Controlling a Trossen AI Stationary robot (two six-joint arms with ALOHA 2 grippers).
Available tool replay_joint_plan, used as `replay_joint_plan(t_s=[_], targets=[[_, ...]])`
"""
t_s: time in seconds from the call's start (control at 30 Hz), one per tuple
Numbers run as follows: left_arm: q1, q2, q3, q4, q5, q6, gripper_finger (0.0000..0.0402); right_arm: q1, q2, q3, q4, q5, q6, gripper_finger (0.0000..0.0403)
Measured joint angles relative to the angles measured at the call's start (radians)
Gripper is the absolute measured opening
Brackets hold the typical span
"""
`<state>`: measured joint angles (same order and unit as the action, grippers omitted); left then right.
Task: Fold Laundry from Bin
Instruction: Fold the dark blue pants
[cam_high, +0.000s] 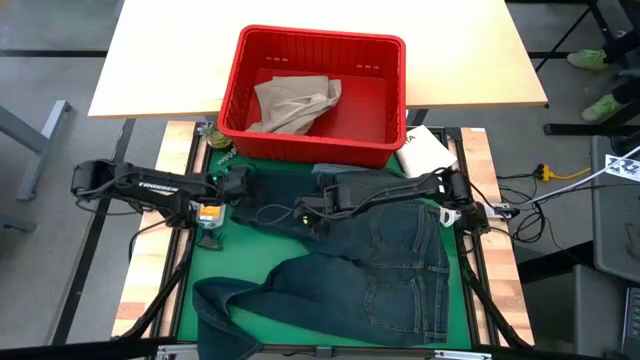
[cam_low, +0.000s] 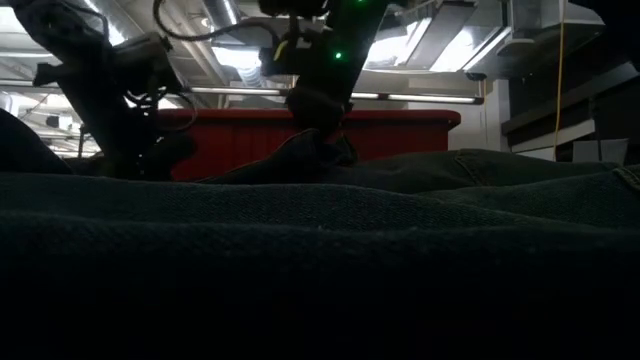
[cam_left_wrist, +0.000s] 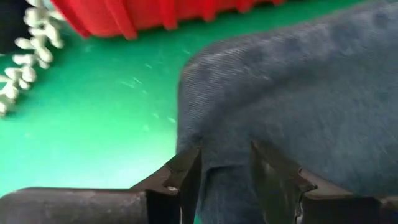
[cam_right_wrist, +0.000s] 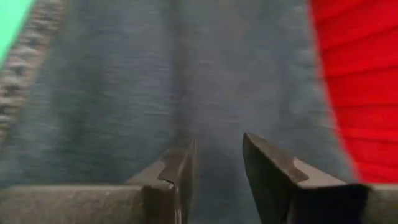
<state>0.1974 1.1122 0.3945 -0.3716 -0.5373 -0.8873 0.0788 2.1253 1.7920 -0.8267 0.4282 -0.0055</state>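
I see both hands open over the jeans near the bin, left hand at the denim's edge, right hand mid-fabric, green worktop bare beside them, khaki trousers inside the bin.

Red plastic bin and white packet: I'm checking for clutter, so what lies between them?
Nothing: in the high view the white flat packet sits right against the red ribbed plastic bin.

Left gripper and right gripper both open, low.
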Motion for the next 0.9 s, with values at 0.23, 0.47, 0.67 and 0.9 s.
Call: replay_joint_plan(t_s=[0.23, 0.47, 0.67, 0.9], targets=[[0.138, 0.0, -0.018, 0.053, -0.026, 0.084, 0.0128, 0.005, 0.08, 0.0, 0.023, -0.113, 0.0, 0.0133], [0.203, 0.0, -0.018, 0.057, -0.021, 0.134, 0.0128, 0.027, 0.109, 0.002, 0.03, -0.103, -0.001, 0.0133], [0.187, -0.023, 0.021, 0.064, 0.129, 0.25, 0.0119, 0.033, 0.081, 0.001, 0.014, -0.1, -0.002, 0.0133], [0.131, -0.104, 0.124, -0.061, 0.283, 0.321, 0.0077, 0.037, 0.008, 0.0, 0.014, -0.091, -0.003, 0.0133]])
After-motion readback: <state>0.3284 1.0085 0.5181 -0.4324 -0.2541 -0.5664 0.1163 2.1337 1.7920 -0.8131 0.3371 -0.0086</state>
